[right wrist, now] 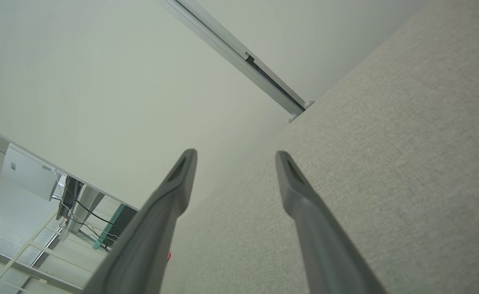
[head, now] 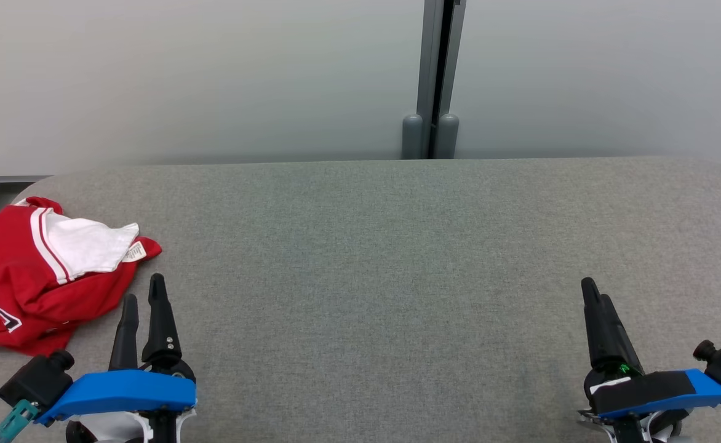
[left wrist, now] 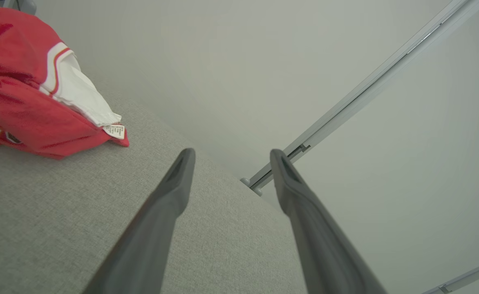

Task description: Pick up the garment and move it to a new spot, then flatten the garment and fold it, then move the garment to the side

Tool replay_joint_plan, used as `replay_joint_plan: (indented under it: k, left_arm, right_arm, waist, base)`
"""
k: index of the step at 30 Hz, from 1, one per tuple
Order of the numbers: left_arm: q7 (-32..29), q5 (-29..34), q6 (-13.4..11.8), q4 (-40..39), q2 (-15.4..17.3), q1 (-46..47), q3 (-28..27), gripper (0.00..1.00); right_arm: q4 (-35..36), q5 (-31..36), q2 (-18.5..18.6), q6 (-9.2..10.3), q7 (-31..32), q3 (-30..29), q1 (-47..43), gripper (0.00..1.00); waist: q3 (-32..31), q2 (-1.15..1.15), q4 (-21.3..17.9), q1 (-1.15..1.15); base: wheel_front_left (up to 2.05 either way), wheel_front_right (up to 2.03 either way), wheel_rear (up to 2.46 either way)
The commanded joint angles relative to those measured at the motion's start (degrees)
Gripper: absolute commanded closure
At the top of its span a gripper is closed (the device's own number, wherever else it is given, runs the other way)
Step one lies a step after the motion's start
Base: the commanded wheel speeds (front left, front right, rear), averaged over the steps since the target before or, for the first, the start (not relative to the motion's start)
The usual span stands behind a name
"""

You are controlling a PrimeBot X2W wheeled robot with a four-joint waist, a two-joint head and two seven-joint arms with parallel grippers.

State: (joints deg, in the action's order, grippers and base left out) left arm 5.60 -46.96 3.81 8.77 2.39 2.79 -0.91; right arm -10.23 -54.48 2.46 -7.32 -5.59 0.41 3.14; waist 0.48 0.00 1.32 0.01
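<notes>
- Closest to the head camera, the left gripper (head: 143, 289) sits at the lower left on its blue wrist housing (head: 123, 391), its two long dark fingers pointing away over the table.
- In the left wrist view, the left gripper (left wrist: 232, 152) has its fingers spread with a clear gap between them and nothing in it.
- At the lower right, the right gripper (head: 597, 290) also hangs above the cloth. The right wrist view shows the right gripper (right wrist: 236, 152) with its fingers likewise parted and empty.
- Both grippers are over a wide table covered in grey woven fabric (head: 366, 277).
- A crumpled red garment with white lining and red-and-white striped trim (head: 22, 277) lies bunched at the table's left end, just beside the left gripper and not touching it. It is well apart from the right gripper.
- A small white care label (head: 135, 251) shows at the garment's near right corner. In the left wrist view the garment (left wrist: 23, 102) is at the upper left.
- Behind the table stand pale wall panels split by a grey vertical post (head: 437, 74).
</notes>
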Motion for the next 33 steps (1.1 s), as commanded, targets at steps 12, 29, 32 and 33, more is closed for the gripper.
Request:
replay_joint_plan:
  k: [12,29,32,33]
  left_arm:
    - [2.28,10.08,-1.32,-0.21,0.52,1.74,1.52,0.00]
    - [4.77,20.99,-3.40,1.17,0.54,2.07,2.40,0.00]
    - [5.15,22.79,-3.66,1.37,0.55,2.21,2.37,0.00]
    - [5.25,23.32,-3.73,1.40,0.55,2.21,2.33,0.00]
  right_arm:
    - [1.18,9.21,0.44,-0.18,-2.29,1.20,0.86,0.00]
    - [1.06,18.56,0.51,-0.18,-4.81,2.39,1.08,0.00]
    - [0.92,20.06,0.52,-0.18,-5.16,2.47,1.04,0.00]
    - [0.81,20.58,0.52,-0.18,-5.29,2.50,1.02,0.00]
  waist:
    - [0.07,0.00,0.40,0.00]
    - [-0.01,0.00,0.84,-0.01]
    - [-0.04,0.00,0.96,-0.01]
    - [-0.05,0.00,1.01,-0.01]
  base:
    - [0.00,0.00,0.00]
    - [0.00,0.00,0.00]
    - [0.00,0.00,0.00]
    - [0.00,0.00,0.00]
